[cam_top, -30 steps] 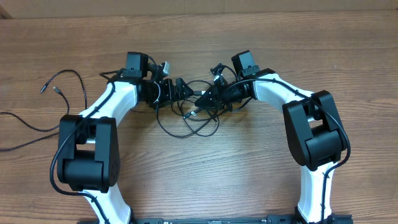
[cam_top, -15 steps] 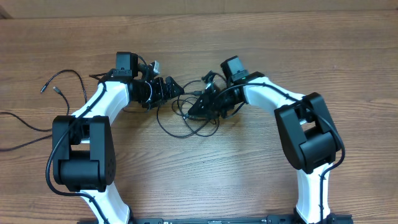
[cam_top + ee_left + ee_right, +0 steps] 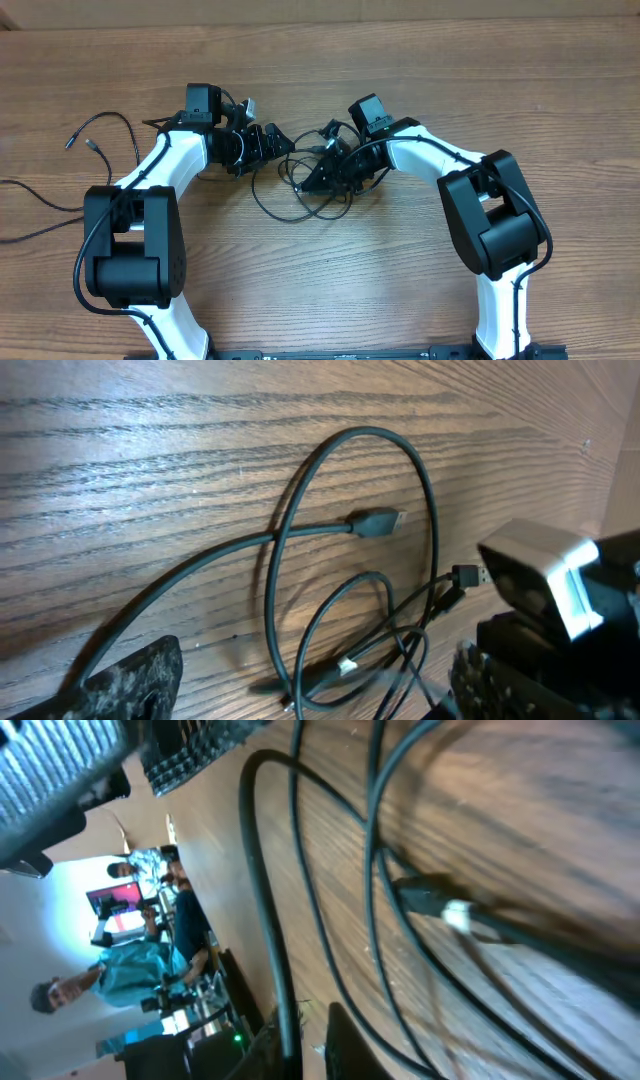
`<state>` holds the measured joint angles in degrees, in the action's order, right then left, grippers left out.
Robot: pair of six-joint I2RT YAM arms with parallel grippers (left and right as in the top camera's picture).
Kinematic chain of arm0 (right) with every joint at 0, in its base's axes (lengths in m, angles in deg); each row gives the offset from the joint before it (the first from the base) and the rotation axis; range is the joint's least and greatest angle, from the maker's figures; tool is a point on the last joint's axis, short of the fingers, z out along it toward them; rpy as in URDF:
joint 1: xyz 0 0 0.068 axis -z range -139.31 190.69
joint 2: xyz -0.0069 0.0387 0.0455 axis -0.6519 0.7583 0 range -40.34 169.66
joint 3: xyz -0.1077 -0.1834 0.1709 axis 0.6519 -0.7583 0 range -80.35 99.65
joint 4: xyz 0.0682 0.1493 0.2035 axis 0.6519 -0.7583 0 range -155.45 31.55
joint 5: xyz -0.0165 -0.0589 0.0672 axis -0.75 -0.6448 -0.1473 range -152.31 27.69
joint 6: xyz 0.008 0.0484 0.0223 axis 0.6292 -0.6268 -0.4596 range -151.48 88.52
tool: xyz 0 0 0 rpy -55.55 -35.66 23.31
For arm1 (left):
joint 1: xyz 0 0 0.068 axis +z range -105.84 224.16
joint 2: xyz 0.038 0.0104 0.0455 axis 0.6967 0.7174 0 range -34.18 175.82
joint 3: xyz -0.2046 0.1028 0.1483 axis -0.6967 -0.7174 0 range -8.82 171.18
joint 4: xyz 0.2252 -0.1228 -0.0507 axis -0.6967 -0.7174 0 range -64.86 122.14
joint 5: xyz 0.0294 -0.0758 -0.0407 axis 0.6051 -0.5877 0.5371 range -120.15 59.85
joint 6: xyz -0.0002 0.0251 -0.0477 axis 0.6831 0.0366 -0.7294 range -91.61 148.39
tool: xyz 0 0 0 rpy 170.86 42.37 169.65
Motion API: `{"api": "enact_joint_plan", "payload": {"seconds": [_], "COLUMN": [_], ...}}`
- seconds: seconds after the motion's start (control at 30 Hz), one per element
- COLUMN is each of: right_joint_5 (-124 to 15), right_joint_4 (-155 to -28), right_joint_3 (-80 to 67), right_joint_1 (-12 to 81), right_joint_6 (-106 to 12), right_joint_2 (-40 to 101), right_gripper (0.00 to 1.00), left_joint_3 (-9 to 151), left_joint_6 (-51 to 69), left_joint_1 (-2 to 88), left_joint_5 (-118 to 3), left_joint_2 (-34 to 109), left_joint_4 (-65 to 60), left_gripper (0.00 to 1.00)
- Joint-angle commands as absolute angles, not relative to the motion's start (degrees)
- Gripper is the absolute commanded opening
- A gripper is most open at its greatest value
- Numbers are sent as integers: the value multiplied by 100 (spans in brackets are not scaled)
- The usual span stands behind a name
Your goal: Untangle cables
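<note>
Wooden table: left gripper spread, right gripper pinching tangled cables; pulling sideways now could tighten their crossed loops.

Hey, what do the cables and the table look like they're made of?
The cables have a smooth matte black jacket that bends freely, likely rubber or soft plastic; one plug tip looks grey metal. The table shows brown grain lines: wood or wood-look laminate.

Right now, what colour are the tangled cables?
Black cables, best seen from the left wrist.
</note>
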<state>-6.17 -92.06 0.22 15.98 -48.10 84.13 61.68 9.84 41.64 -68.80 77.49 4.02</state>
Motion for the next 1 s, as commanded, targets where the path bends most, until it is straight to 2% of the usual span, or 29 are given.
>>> {"api": "enact_joint_plan", "payload": {"seconds": [0.0,0.1,0.27,0.4,0.6,0.73,0.97], "right_joint_5": [-447,-300,-444,-442,-409,-152,-3], "right_joint_4": [-9265,-9361,-9490,-9365,-8980,-8410,-7293], "right_joint_3": [81,114,114,114,114,114,114], "right_joint_1": [1869,2009,2118,2179,2186,2186,2186], "right_joint_6": [-5001,-4917,-4727,-4754,-4795,-5040,-6133], "right_joint_2": [8386,8244,7628,7173,6905,6907,6907], "right_gripper": [4,4,4,4,4,4,4], "left_joint_3": [6267,6267,6267,6267,6267,6267,6267], "left_joint_6": [951,975,1784,1987,2442,2464,2462], "left_joint_1": [4201,4288,4509,4640,4562,4444,4365], "left_joint_5": [-6771,-7112,-8351,-8709,-9437,-9422,-9433], "left_joint_2": [7819,7822,7819,7819,7819,7819,7819], "left_joint_4": [389,396,523,538,538,564,586], "left_gripper": [86,90,90,91,84,79,82]}}
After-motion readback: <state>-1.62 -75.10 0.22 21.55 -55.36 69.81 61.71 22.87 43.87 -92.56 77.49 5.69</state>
